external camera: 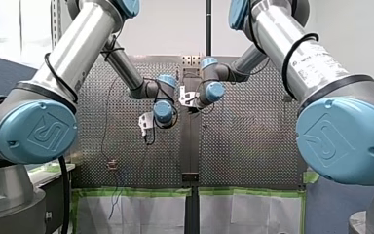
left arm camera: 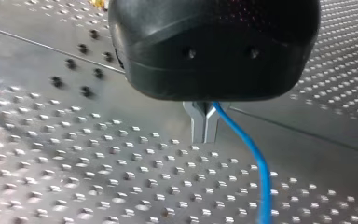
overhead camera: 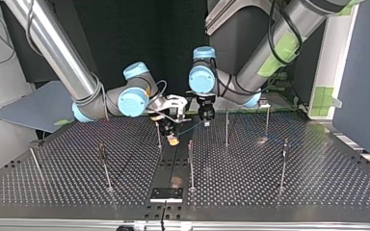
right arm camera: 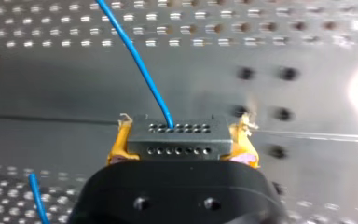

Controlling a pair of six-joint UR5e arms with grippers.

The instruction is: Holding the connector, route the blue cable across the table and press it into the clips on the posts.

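In the right wrist view, my right gripper [right arm camera: 182, 139] has its yellow pads [right arm camera: 120, 142] shut on a grey connector [right arm camera: 177, 135] with rows of small holes. The blue cable [right arm camera: 140, 65] leaves the connector's face and runs away over the plate. The left wrist view shows my left gripper [left arm camera: 205, 125] with its metal fingers [left arm camera: 197, 122] closed together on the blue cable [left arm camera: 257, 161], which trails off beside them. In the top view my right gripper [overhead camera: 173, 136] and my left gripper [overhead camera: 205, 121] hang close together near the table's middle at the back, the cable [overhead camera: 191, 127] stretched between them.
Several thin upright posts stand on the perforated table [overhead camera: 270, 192] in the top view, among them one [overhead camera: 159, 135] beside the right gripper, one [overhead camera: 191, 163] in front of both grippers and one [overhead camera: 227, 127] next to the left gripper. A black block [overhead camera: 166, 194] sits at the near edge.
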